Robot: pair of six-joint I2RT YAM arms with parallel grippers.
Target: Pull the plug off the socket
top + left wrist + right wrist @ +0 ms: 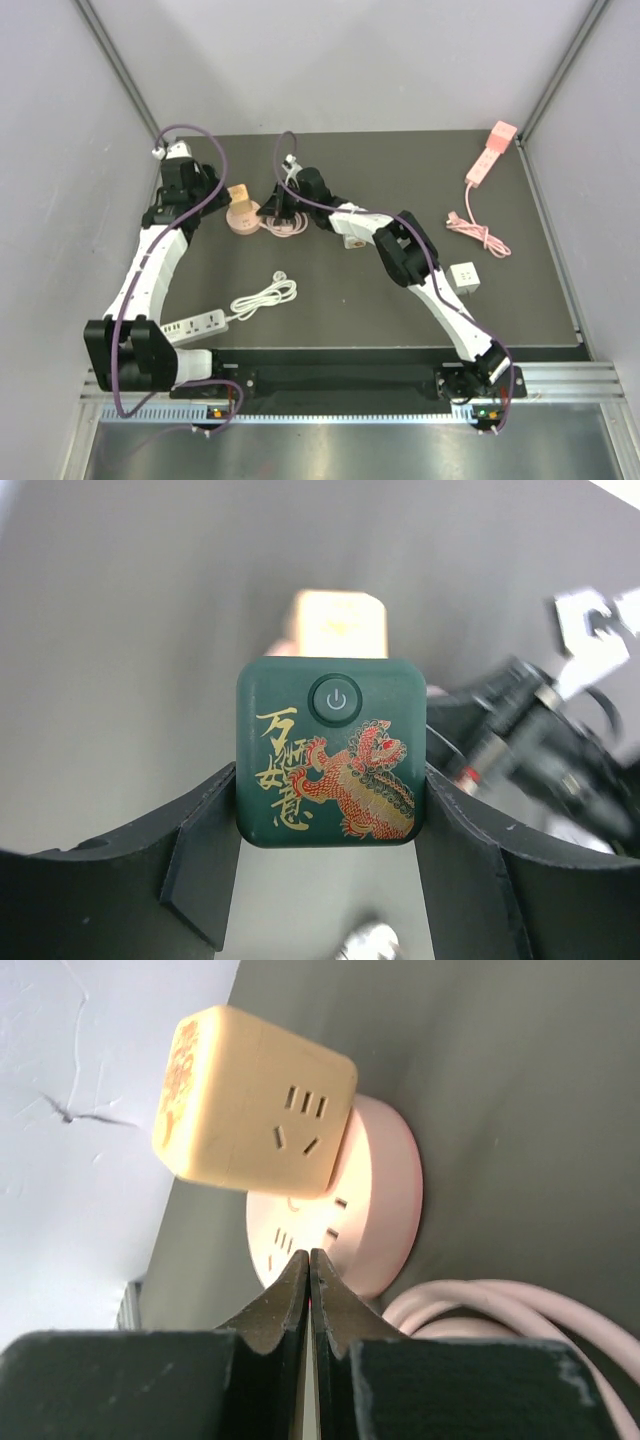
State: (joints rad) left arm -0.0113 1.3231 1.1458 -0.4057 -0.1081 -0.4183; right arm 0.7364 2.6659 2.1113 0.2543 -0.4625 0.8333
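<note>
A dark green cube plug, printed with a red and gold lion and a power button, sits between my left gripper's fingers, both pads against its sides. In the top view the left gripper is just left of the round pink socket, and the green cube is hidden there. A cream cube adapter stands tilted on the pink socket. My right gripper is shut and empty, with its tips beside the socket. From above, the right gripper is at the socket's right side.
The socket's pink cable is coiled beside it. A white power strip with its coiled cord lies near the left base. A white cube and a pink strip with cord lie at the right. Walls enclose the table.
</note>
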